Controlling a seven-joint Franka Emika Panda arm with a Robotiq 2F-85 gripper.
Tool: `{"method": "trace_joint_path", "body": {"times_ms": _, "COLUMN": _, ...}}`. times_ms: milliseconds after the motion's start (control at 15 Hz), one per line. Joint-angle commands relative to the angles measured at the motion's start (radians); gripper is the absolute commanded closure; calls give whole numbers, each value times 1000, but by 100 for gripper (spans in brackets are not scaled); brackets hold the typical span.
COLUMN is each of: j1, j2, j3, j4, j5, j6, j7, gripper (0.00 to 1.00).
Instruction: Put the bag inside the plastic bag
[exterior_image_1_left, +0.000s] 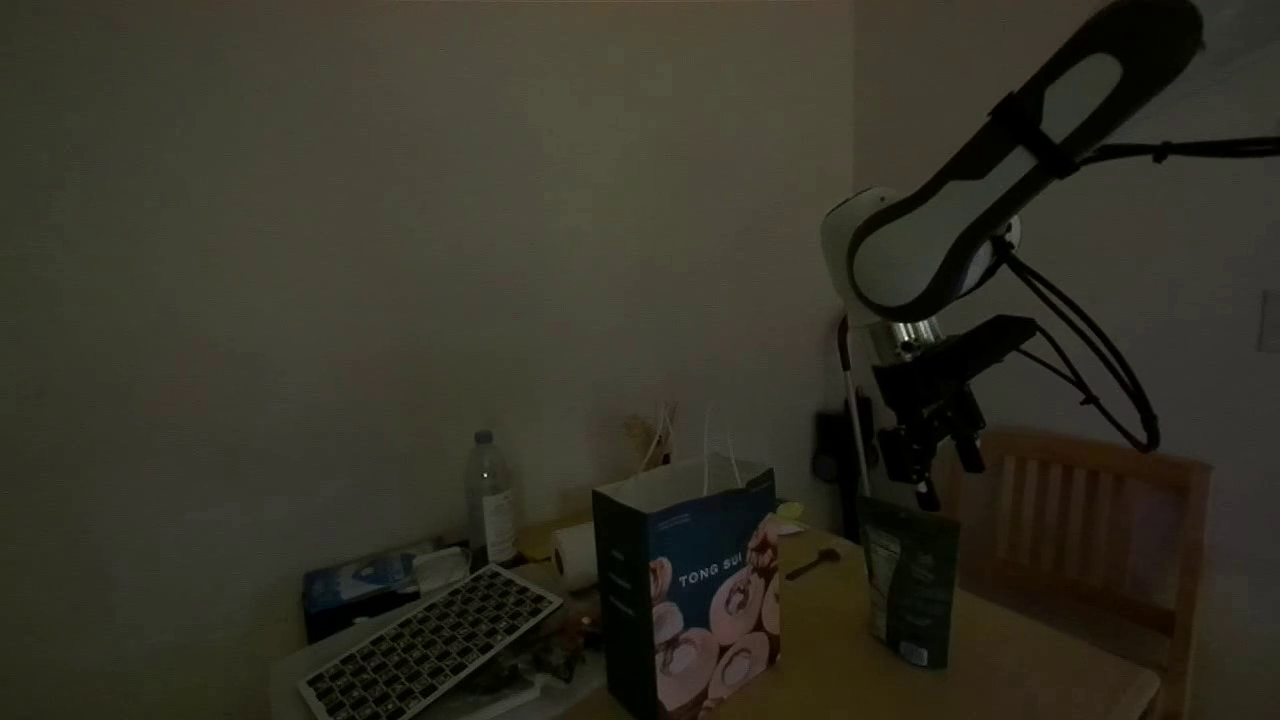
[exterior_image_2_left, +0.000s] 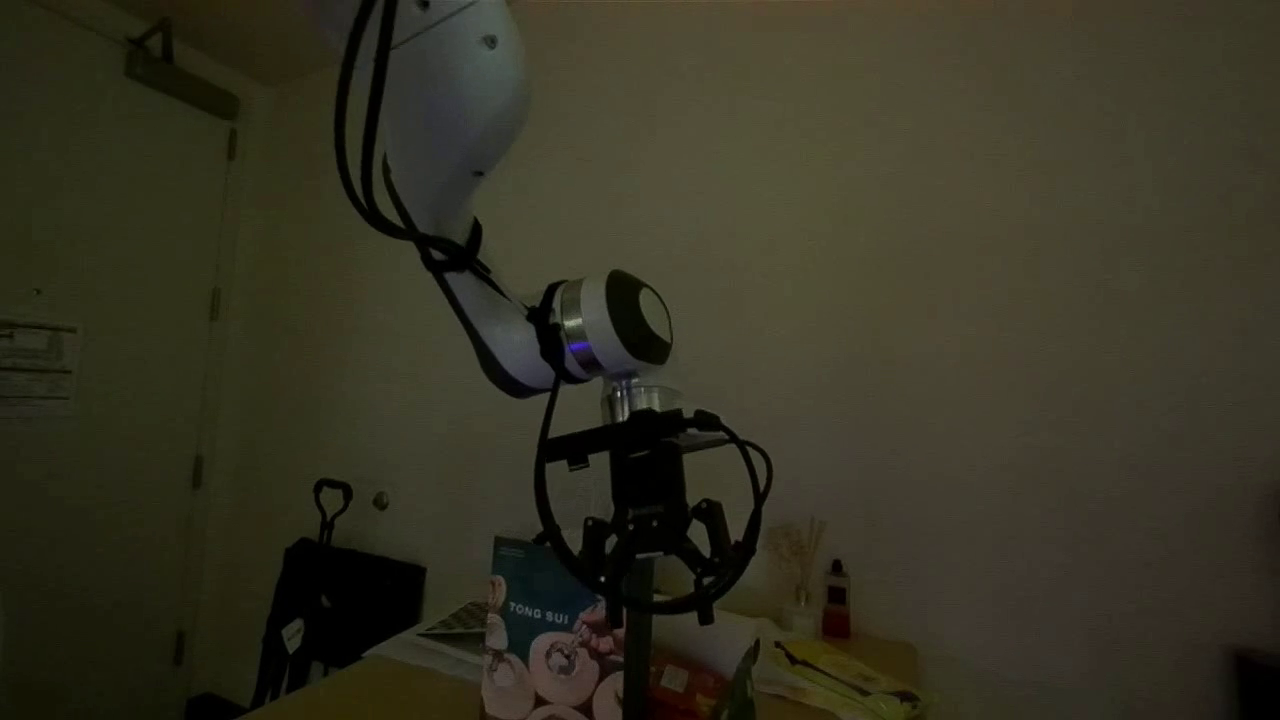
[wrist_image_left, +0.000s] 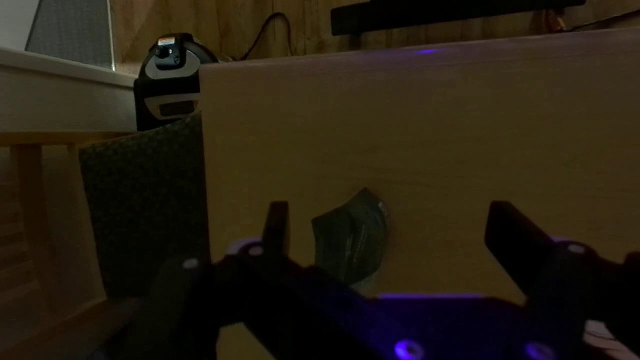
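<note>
gripper (wrist_image_left: 388, 206), jaws apart, higher than green pouch (exterior_image_1_left: 912, 588) standing near patterned bag (exterior_image_1_left: 714, 590).

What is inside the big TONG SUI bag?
Through the open top of the TONG SUI bag, only some pale inner wall shows. Its front and side cover the bottom, so I can't tell if anything lies there. The green pouch stands outside, on the table.

The surface (exterior_image_1_left: 820, 650) is brown and looks like wood; in the wrist view, two of its edges meet at a corner. On it stands upright the dark green pouch (exterior_image_1_left: 912, 590) and, apart from it, the larger patterned bag (exterior_image_1_left: 715, 575), also upright. In an exterior view, a dark spoon (exterior_image_1_left: 826, 557) lies behind the gap between these two.
</note>
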Motion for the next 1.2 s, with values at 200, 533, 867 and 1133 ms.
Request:
{"method": "trace_joint_path", "body": {"times_ms": 200, "j1": 9, "j2": 233, "j3": -17, "j4": 209, "j5": 53, "j6": -50, "j7": -124, "gripper": 0}}
{"method": "trace_joint_path", "body": {"times_ms": 533, "j1": 15, "j2": 252, "j3": -22, "j4": 220, "j5": 35, "j6": -41, "j7": -90, "gripper": 0}}
{"method": "trace_joint_path", "body": {"times_ms": 867, "j1": 1, "j2": 303, "j3": -40, "j4": 269, "j5": 58, "j6": 16, "j7": -56, "gripper": 0}}
{"method": "trace_joint_path", "body": {"times_ms": 1133, "j1": -7, "j2": 374, "j3": -69, "j4": 331, "j5": 59, "j6": 64, "j7": -38, "gripper": 0}}
